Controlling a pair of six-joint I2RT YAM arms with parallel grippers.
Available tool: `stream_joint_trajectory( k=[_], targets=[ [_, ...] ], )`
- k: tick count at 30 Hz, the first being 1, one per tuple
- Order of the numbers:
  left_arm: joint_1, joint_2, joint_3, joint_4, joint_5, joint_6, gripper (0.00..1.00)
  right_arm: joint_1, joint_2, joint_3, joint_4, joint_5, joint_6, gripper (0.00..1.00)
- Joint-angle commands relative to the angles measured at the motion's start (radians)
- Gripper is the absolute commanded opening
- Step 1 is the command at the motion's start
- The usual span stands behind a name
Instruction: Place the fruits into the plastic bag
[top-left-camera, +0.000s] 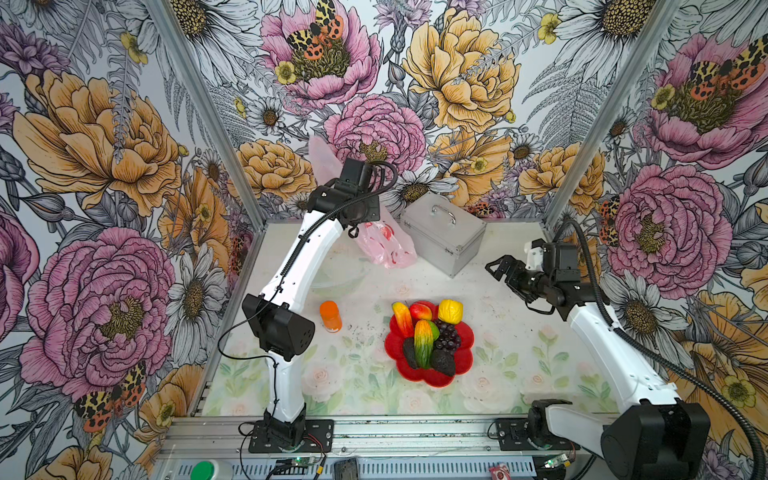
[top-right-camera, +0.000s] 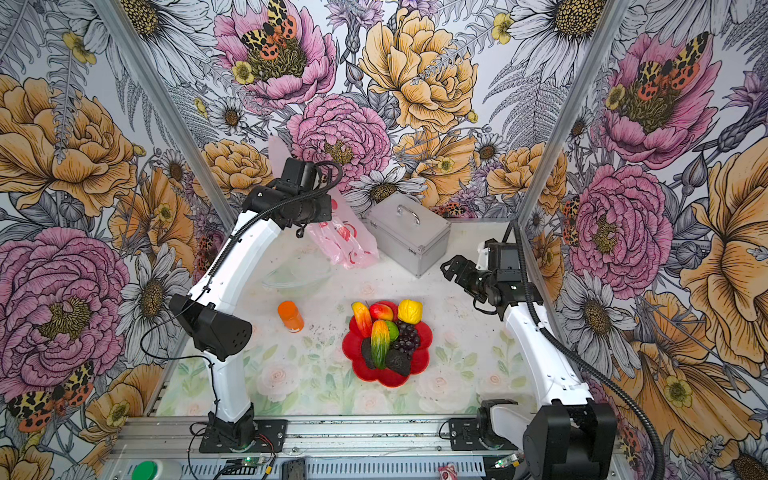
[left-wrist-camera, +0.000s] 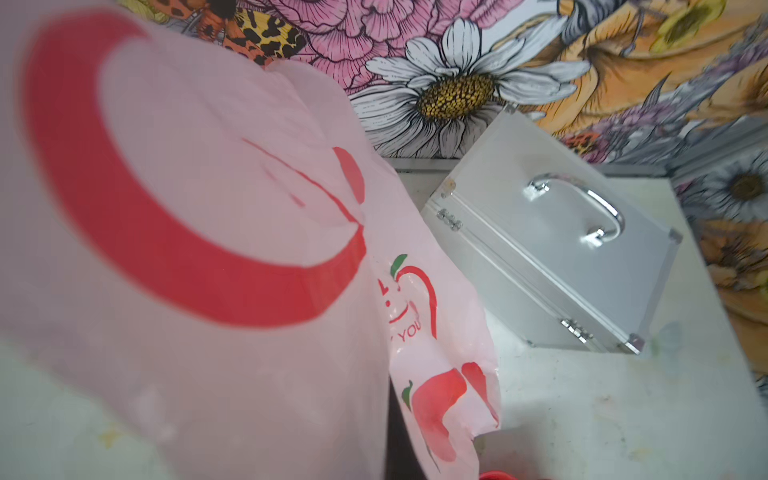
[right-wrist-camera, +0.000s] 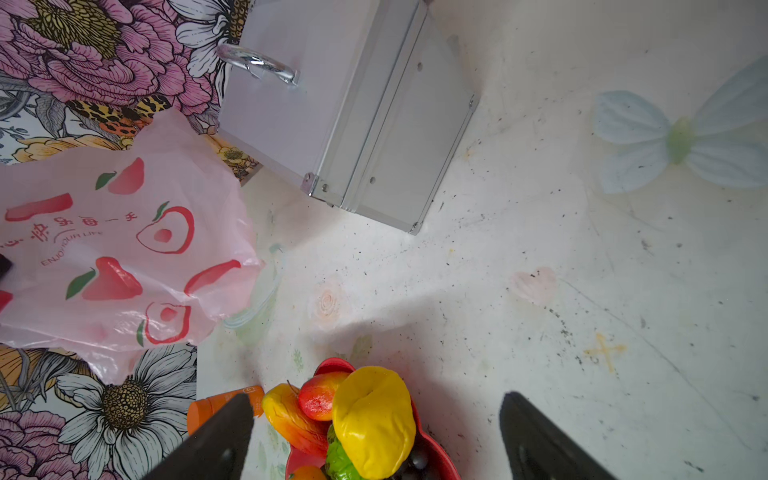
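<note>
The plastic bag (top-left-camera: 388, 245) hangs at the back of the table, just beside the silver case (top-left-camera: 442, 232), its upper part pinched in the clenched left gripper (top-left-camera: 348, 168); no open mouth shows. All the fruits (top-left-camera: 424, 343) lie heaped on the red plate (top-left-camera: 432, 380) toward the front, none bagged, so the task appears barely begun. The right gripper (top-left-camera: 498, 266) hovers empty, jaws wide, apart from both.

The pink plastic bag (left-wrist-camera: 199, 257) looms close and blurred beside the silver case (left-wrist-camera: 540, 257).
</note>
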Motion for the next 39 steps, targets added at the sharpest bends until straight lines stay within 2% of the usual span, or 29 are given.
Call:
stream_joint_trajectory(
  k=[1, 7, 11, 14, 19, 21, 24, 26, 28, 33, 39],
  targets=[
    [-0.054, -0.075, -0.023, -0.04, -0.234, 0.171, 0.0, 0.005, -0.022, 0.035, 0.0, 0.012, 0.027, 0.95],
    [-0.188, -0.158, -0.085, -0.032, -0.525, 0.348, 0.0, 0.01, -0.024, 0.042, 0.0, 0.021, 0.046, 0.95],
    [-0.25, -0.225, -0.119, -0.004, -0.663, 0.436, 0.0, 0.012, -0.026, 0.044, 0.002, 0.034, 0.058, 0.95],
    [-0.305, -0.283, -0.178, 0.096, -0.748, 0.55, 0.0, 0.013, -0.032, 0.052, 0.002, 0.044, 0.07, 0.95],
    [-0.376, -0.415, -0.296, 0.338, -0.759, 0.734, 0.0, 0.013, -0.044, 0.068, 0.001, 0.047, 0.082, 0.95],
    [-0.409, -0.489, -0.398, 0.503, -0.75, 0.857, 0.0, 0.013, -0.053, 0.072, 0.002, 0.06, 0.087, 0.95],
    [-0.477, -0.627, -0.639, 0.82, -0.736, 1.14, 0.0, 0.015, -0.064, 0.081, 0.002, 0.083, 0.087, 0.95],
    [-0.511, -0.698, -0.77, 1.018, -0.727, 1.276, 0.0, 0.015, -0.065, 0.092, 0.002, 0.088, 0.087, 0.95],
    [-0.524, -0.743, -0.822, 1.083, -0.714, 1.284, 0.0, 0.014, -0.061, 0.108, 0.001, 0.087, 0.088, 0.95],
    [-0.506, -0.836, -0.847, 0.994, -0.598, 1.13, 0.0, 0.013, -0.062, 0.173, 0.001, 0.081, 0.08, 0.95],
    [-0.464, -0.885, -0.863, 0.947, -0.521, 1.06, 0.0, 0.009, -0.062, 0.314, -0.001, 0.018, 0.049, 0.95]
  ],
)
